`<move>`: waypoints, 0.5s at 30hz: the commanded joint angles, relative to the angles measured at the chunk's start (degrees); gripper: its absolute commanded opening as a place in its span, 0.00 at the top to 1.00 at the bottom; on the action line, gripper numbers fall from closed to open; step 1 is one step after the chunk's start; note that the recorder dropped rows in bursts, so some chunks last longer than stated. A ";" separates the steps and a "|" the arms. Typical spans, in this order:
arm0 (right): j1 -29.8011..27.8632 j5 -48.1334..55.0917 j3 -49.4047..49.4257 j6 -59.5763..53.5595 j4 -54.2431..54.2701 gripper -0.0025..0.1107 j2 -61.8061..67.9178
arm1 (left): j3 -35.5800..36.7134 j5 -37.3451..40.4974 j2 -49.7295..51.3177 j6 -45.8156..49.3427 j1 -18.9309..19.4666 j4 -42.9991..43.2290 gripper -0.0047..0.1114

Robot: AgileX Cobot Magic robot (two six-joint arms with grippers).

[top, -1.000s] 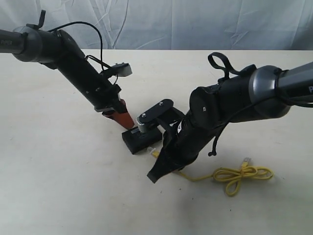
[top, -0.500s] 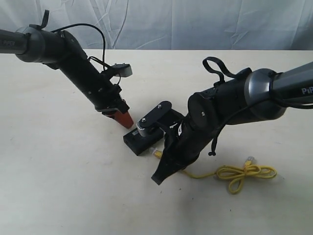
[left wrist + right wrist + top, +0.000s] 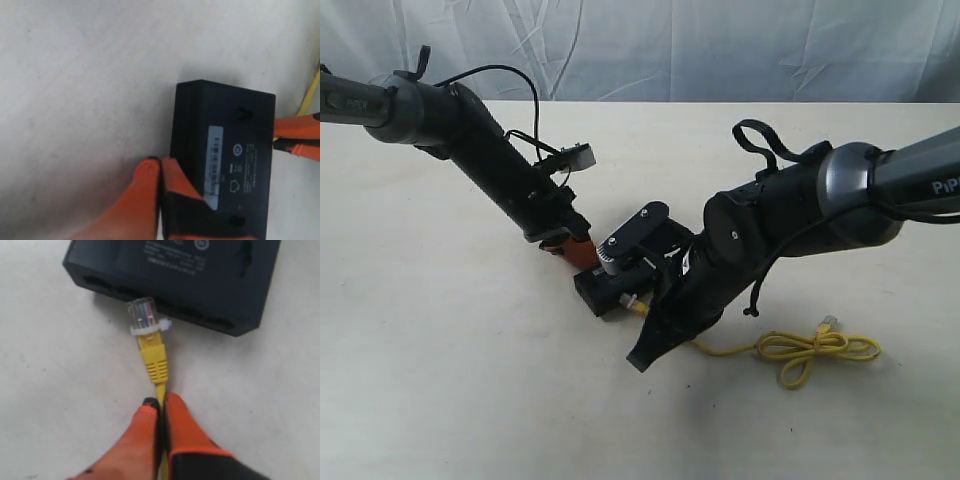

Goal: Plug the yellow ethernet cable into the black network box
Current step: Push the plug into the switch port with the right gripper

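Observation:
The black network box (image 3: 603, 292) lies flat on the table, white label strip up (image 3: 215, 160). My left gripper (image 3: 160, 162) is shut with nothing between its orange fingers, its tips against the box's side away from the ports (image 3: 578, 252). My right gripper (image 3: 161, 401) is shut on the yellow ethernet cable (image 3: 154, 360) just behind the plug boot. The clear plug (image 3: 144, 312) points at the port face of the box (image 3: 165, 275), its tip right at a port opening. The cable's remaining length trails right into a loose loop (image 3: 815, 348).
The cable's other plug (image 3: 827, 322) lies on the table beyond the loop. My right arm (image 3: 770, 225) leans low over the table beside the box. A white cloth (image 3: 720, 50) hangs behind the table's far edge.
My left gripper moved down and right until its tips met the box's back side. My right gripper brought the plug up to the port face, dragging the loop slightly toward the table's far edge.

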 commanded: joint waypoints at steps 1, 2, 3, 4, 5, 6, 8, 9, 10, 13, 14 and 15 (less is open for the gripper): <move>0.01 -1.69 0.18 -0.27 -0.49 0.98 0.05 | 0.14 0.66 1.01 0.41 -0.37 0.93 0.96; 0.01 -1.08 0.18 -0.27 -0.49 0.98 0.05 | 0.14 0.66 1.01 0.41 -0.37 0.93 0.96; 0.01 -0.62 0.18 -0.27 -0.57 0.98 0.05 | 0.14 0.68 1.01 0.17 -0.37 0.93 0.96; 0.01 -0.03 0.18 -0.27 -0.72 0.98 0.05 | 0.14 0.68 1.01 -0.11 -0.37 0.93 0.96; 0.01 0.22 0.18 0.01 -0.72 0.98 0.05 | 0.14 0.68 1.01 -0.37 -0.37 1.18 0.96; 0.01 0.37 0.18 0.48 -0.72 0.98 0.05 | 0.14 0.68 1.01 -0.54 -0.37 1.45 0.96; 0.01 1.03 0.18 1.17 -0.72 0.98 0.05 | 0.14 0.44 1.01 -1.14 -0.37 2.34 0.96; 0.01 1.74 0.18 1.17 -0.81 0.98 0.05 | 0.14 0.17 1.01 -1.78 -0.37 3.10 0.96; 0.01 3.07 0.18 1.17 -1.34 0.98 -0.07 | 0.14 0.04 1.01 -2.11 -0.37 3.76 0.96; 0.01 5.68 0.18 1.17 -2.01 0.98 -0.07 | 0.14 -0.09 1.01 -2.24 -0.28 4.42 0.96; 0.01 5.71 0.18 1.33 -2.75 0.98 -0.07 | 0.14 -0.09 1.01 -2.24 -0.28 4.42 0.96; 0.01 5.32 0.18 1.64 -3.13 0.98 -0.07 | 0.14 -0.09 1.01 -2.24 -0.28 4.42 0.96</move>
